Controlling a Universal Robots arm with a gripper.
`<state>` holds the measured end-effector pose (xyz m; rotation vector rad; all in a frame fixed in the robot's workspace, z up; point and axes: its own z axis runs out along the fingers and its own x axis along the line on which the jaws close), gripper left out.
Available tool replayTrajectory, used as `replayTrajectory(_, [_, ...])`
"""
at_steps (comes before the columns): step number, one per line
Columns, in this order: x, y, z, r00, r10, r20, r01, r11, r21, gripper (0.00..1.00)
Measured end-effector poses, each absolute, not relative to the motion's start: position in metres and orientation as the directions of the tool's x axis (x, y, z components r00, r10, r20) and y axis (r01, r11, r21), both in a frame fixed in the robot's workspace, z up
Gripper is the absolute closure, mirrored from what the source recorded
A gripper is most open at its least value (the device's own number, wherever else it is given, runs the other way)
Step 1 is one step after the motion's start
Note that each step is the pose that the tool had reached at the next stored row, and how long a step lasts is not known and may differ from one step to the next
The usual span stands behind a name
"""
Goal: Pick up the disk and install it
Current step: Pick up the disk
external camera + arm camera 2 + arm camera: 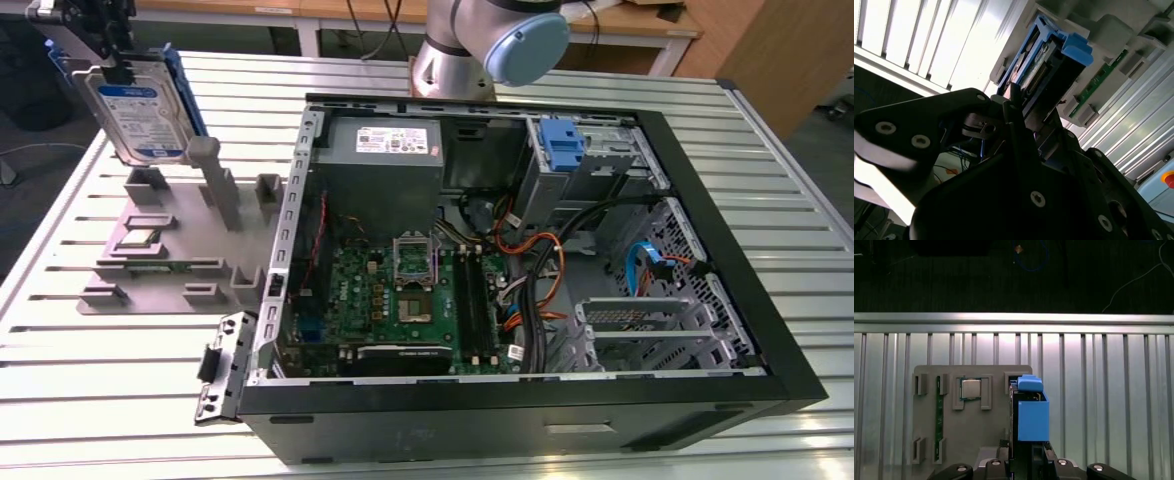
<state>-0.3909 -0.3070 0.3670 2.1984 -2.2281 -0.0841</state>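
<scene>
the gripper (112, 62) is clamped on the top edge of the disk (140, 108), which hangs upright over the grey parts tray (167, 262), beside the open computer case (781, 375). the disk looks stiff, fairly heavy and shock-sensitive, so its narrow edges seem the safest hold.

the labels on the disk (139, 112) and the grey box (380, 175) are unreadable.
</scene>
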Motion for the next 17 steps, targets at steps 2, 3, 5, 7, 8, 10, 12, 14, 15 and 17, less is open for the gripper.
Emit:
replayTrajectory(2, [-0.391, -0.307, 0.367, -0.014, -0.999, -0.03, -0.999, 0.013, 0.046, 0.65])
replayTrajectory(3, [-0.391, -0.307, 0.367, -0.014, -0.999, -0.03, -0.999, 0.013, 0.046, 0.65])
replayTrajectory(5, [-0.391, -0.307, 0.368, -0.014, -0.999, -0.03, -0.999, 0.013, 0.046, 0.65])
replayTrajectory(7, [-0.391, -0.307, 0.37, -0.014, -0.999, -0.03, -0.999, 0.013, 0.046, 0.65])
replayTrajectory(8, [-0.391, -0.307, 0.372, -0.014, -0.999, -0.03, -0.999, 0.013, 0.046, 0.65])
replayTrajectory(10, [-0.391, -0.307, 0.376, -0.014, -0.999, -0.03, -0.999, 0.013, 0.046, 0.65])
replayTrajectory(12, [-0.391, -0.307, 0.381, -0.014, -0.999, -0.03, -0.999, 0.013, 0.046, 0.65])
replayTrajectory(14, [-0.391, -0.307, 0.386, -0.014, -0.999, -0.03, -0.999, 0.013, 0.046, 0.65])
replayTrajectory(15, [-0.391, -0.307, 0.389, -0.014, -0.999, -0.03, -0.999, 0.013, 0.046, 0.65])
replayTrajectory(17, [-0.391, -0.307, 0.393, -0.014, -0.999, -0.033, -0.999, 0.013, 0.046, 0.65])
